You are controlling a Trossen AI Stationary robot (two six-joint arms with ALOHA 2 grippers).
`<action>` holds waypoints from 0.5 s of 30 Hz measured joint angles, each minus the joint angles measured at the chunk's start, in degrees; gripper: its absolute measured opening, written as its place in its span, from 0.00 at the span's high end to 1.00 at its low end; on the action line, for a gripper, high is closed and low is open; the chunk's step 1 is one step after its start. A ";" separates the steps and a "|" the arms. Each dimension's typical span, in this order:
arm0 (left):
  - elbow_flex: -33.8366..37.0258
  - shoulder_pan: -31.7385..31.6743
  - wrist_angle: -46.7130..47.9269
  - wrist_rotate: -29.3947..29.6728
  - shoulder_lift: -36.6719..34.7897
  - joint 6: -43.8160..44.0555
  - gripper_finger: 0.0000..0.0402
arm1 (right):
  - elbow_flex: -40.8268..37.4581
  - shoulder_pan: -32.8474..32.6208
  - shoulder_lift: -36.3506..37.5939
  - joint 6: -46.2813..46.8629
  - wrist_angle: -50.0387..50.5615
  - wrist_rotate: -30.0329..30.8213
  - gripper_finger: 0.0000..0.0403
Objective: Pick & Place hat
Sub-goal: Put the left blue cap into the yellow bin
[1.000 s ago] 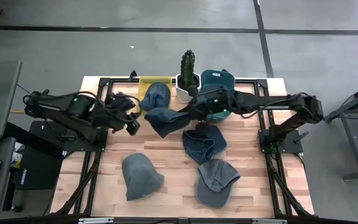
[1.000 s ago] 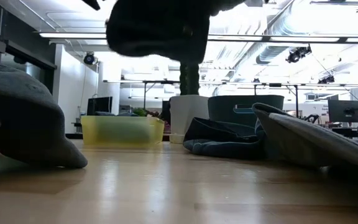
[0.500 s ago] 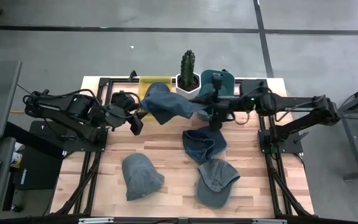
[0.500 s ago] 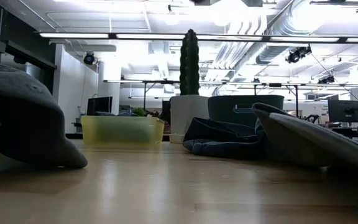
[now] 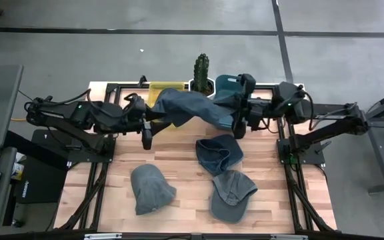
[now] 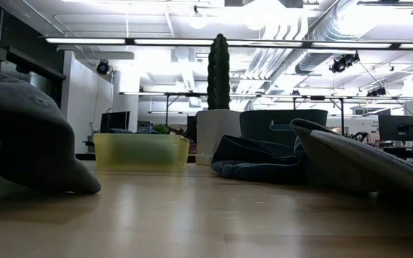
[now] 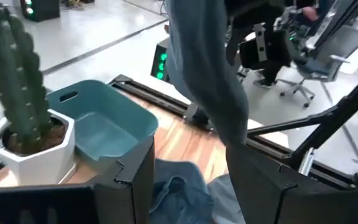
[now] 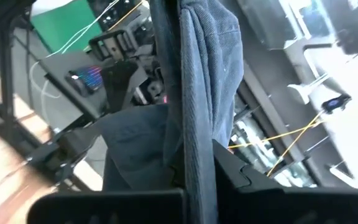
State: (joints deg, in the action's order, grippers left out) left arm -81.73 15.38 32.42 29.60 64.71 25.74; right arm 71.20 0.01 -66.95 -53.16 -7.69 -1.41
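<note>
Soft blue denim was what the job came down to: the hat point(image 5: 191, 110) hung in the air over the far part of the table point(image 5: 179, 167), stretched between the two arms. The right gripper point(image 5: 239, 123) had its fingers pinched on one end of the cloth; in the right wrist view the fabric point(image 8: 207, 93) ran straight up from between the closed fingers. The left gripper point(image 5: 147, 130) was at the other end of the hat, but whether its fingers gripped the cloth or stood apart could not be told from the pictures.

The hat sagged and folded along its length, so it looked light and limp, with no stiffness to keep its shape. It would likely drape, swing and bunch when moved, and a pinch on a thin single layer could slip. A thick seam or the brim edge seemed the safest place to hold.

Beneath and beyond it stood the cactus point(image 5: 201, 69) in a white pot, with a teal bin point(image 5: 227, 83) on one side and a yellow tray point(image 5: 157, 87) on the other. Three more hats lay on the near half of the table: a dark blue one point(image 5: 217, 155) and two grey caps.
</note>
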 joint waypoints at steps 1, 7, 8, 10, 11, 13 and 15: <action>0.00 0.00 -0.94 -0.47 0.00 -0.04 0.57 | 0.00 -0.07 0.25 -0.05 -0.51 -0.05 0.97; 0.02 0.00 -9.57 -1.61 0.00 -3.39 0.57 | 0.00 -0.06 0.80 -0.60 -0.34 -0.42 0.97; 0.02 0.00 -11.11 -1.83 0.00 -4.07 0.57 | 0.00 -0.06 0.72 -1.02 -0.14 -0.44 0.97; 0.02 0.00 -12.97 -1.81 0.00 -5.18 0.57 | 0.00 -0.06 0.69 -1.09 -0.11 -0.44 0.97; 0.02 0.00 -13.64 -1.84 0.00 -5.63 0.57 | 0.00 -0.06 0.70 -1.08 -0.13 -0.44 0.97; 0.02 0.00 -14.39 -1.28 0.00 -6.17 0.57 | 0.00 -0.06 0.76 -1.12 -0.36 -0.50 0.97; 0.02 0.00 -15.62 -0.10 0.05 -7.23 0.57 | 0.00 -0.06 0.74 -0.99 -0.35 -0.73 0.97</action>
State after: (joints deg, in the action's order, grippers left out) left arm -81.71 15.38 16.81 29.50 64.76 18.51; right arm 71.20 -0.05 -66.21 -54.15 -8.04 -2.14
